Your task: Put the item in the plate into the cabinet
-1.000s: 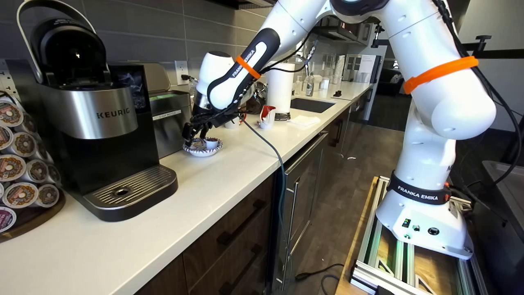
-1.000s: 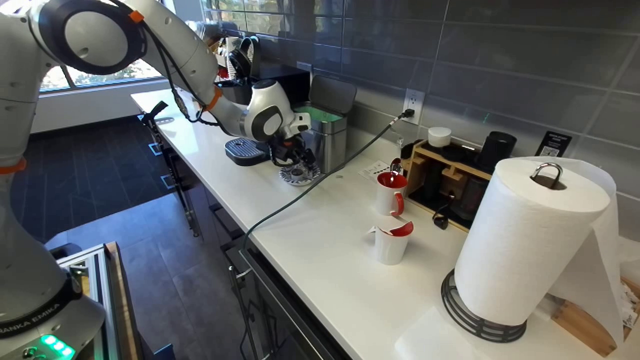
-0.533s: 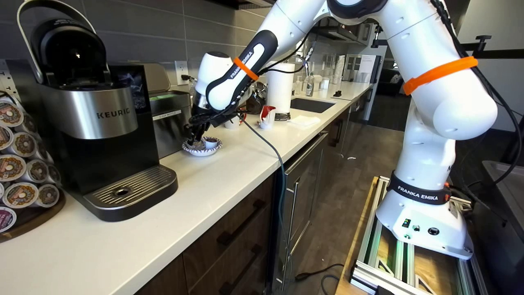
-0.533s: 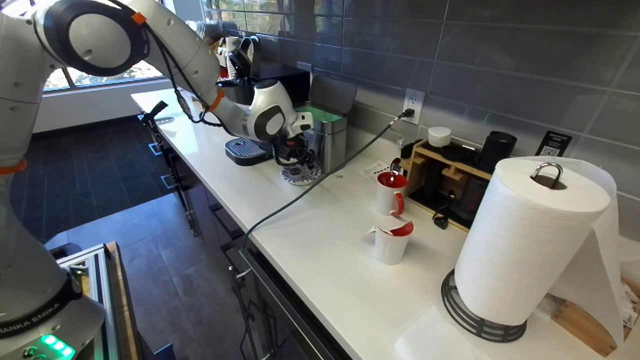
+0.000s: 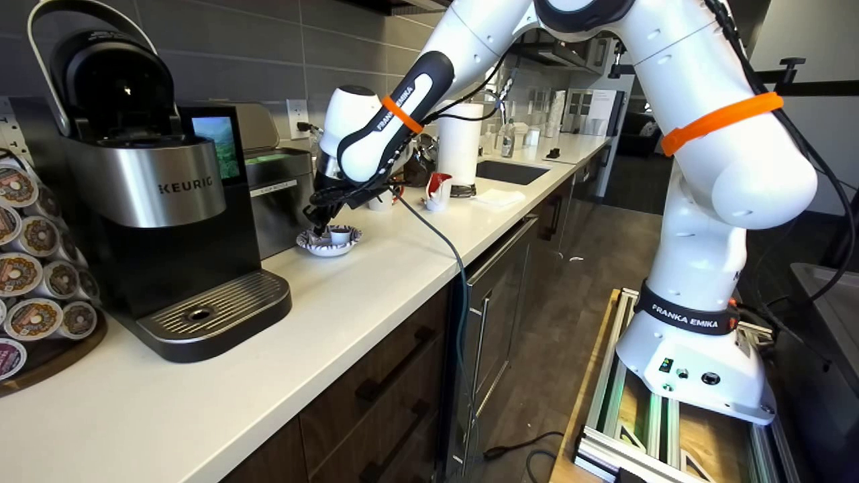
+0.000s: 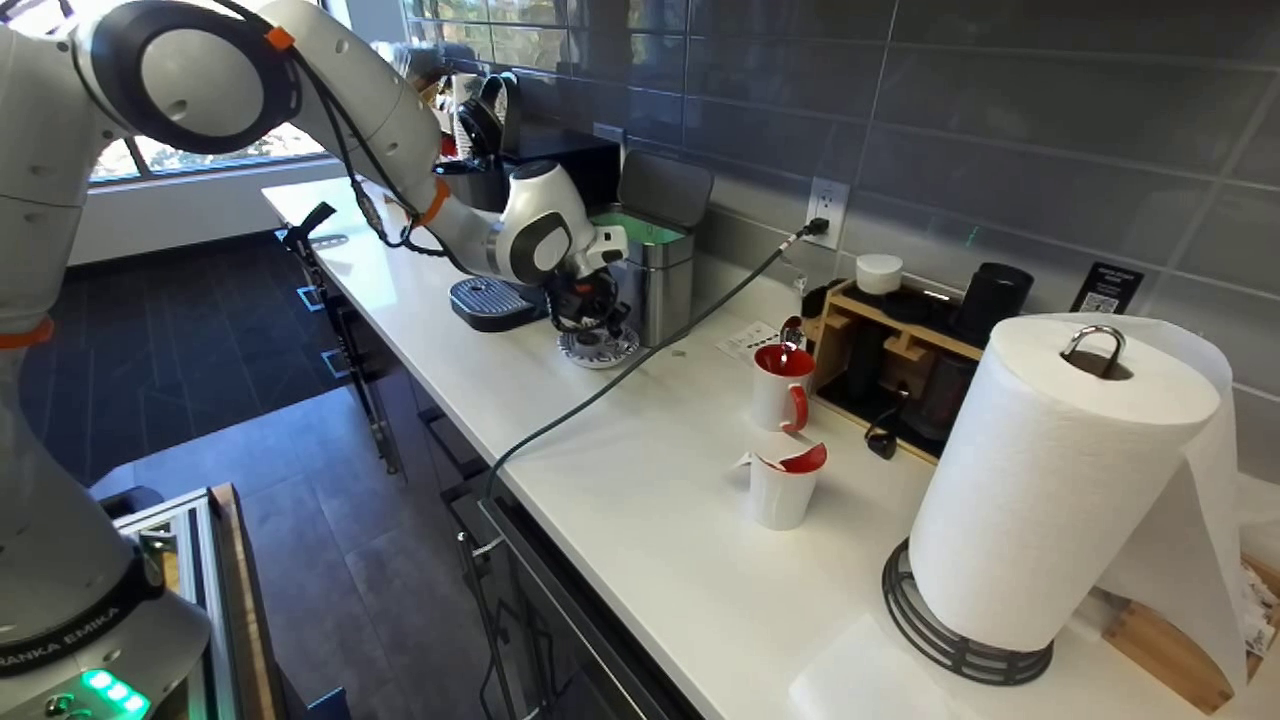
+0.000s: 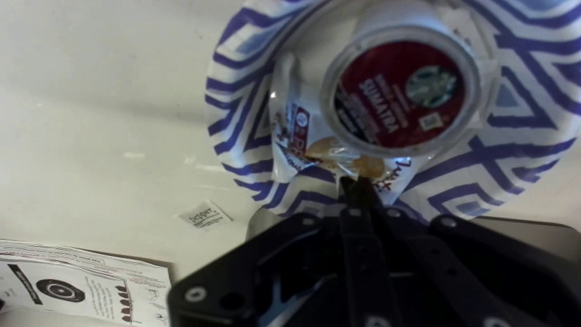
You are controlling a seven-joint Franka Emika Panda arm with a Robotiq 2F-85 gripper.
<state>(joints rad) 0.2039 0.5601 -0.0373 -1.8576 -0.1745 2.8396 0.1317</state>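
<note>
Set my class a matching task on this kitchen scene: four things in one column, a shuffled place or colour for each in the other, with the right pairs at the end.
Things
1. coffee pod
2. snack packet
3. pepper packet
4. paper-towel roll

Places and colours
A. upright on a dark wire stand
B. flat on the counter, near the plate
C. dark red and round on top
D. in the plate, at the tips of the gripper

Right pairs
1-C, 2-D, 3-B, 4-A
</note>
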